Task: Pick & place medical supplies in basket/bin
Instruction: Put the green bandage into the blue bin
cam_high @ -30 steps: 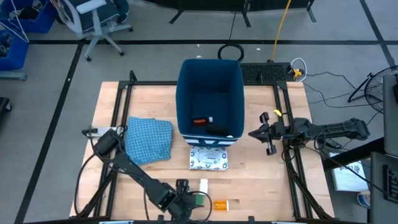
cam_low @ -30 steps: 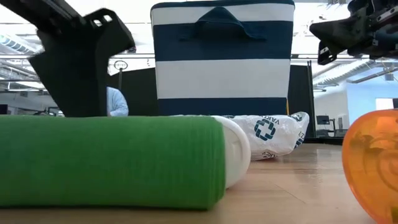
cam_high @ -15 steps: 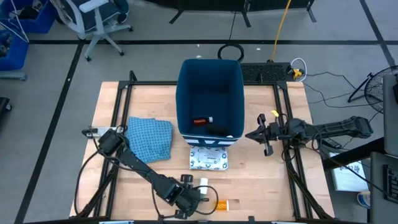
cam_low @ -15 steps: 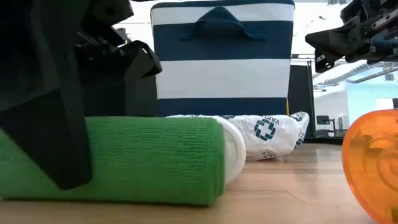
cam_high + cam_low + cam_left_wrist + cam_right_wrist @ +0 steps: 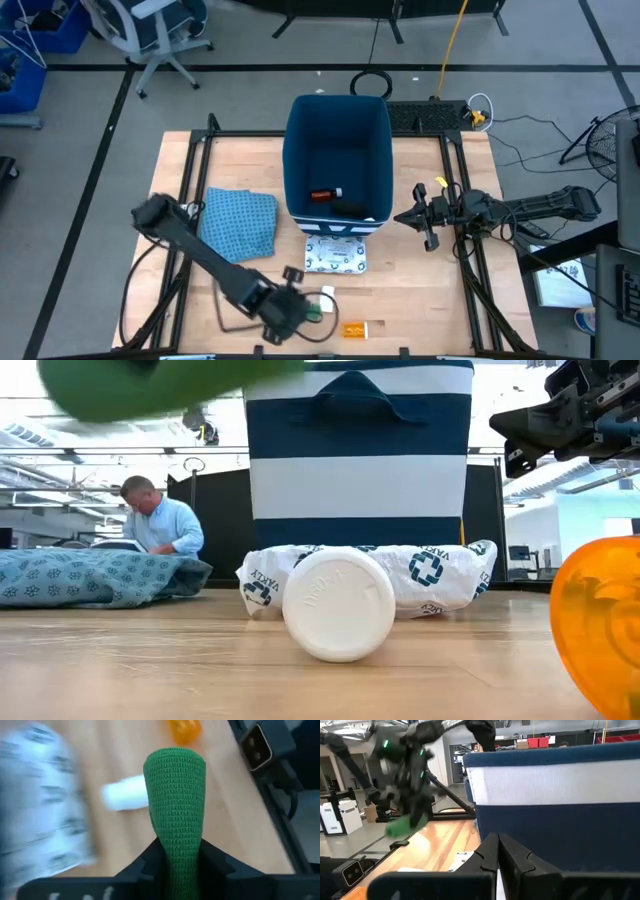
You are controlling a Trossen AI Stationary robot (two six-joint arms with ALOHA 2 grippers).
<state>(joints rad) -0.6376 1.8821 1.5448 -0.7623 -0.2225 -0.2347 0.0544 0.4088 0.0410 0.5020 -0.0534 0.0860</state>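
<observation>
My left gripper is near the table's front edge, shut on the green bar, a knitted green roll that hangs high in the low view. A white round container lies on its side on the wood. The orange bottle lies close to the front edge. The white patterned packet lies flat before the dark-blue bin. The red bottle and the black block lie on the bin's floor. My right gripper is shut right of the bin, holding nothing. My left gripper pinches the green bar between its two fingers, at the end nearest the wrist. The bar lies along the fingers and sticks out past their tips. It is lifted clear of the table, slightly tilted in the low view.
A blue patterned cloth lies crumpled left of the bin. Black rails run along the table's left and right sides. Bare wood lies between the packet and the right rail. A person sits in the room beyond.
My left gripper has shut on the green bar and raised it off the table. The bar lay on the wood in front of the white container a second ago and is now lifted clear, so the container shows whole in the low view.
</observation>
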